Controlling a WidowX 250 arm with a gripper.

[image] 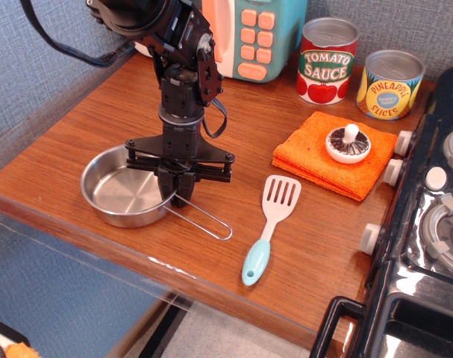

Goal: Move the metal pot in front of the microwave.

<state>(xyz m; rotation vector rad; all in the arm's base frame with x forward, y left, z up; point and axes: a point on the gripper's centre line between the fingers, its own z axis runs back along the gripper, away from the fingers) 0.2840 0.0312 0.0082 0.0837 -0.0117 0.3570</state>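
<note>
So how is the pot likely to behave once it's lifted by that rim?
The pot looks thin, shiny steel, so probably stiff and light. The gripper has closed on its right rim, off-centre, so it may tilt down on the far side. Polished metal could slip; the wire handle adds little weight.

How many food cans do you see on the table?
2. The tomato sauce can stands at the back, right of the microwave; the pineapple slices can stands beside it, nearer the stove. None seems hidden.
</note>
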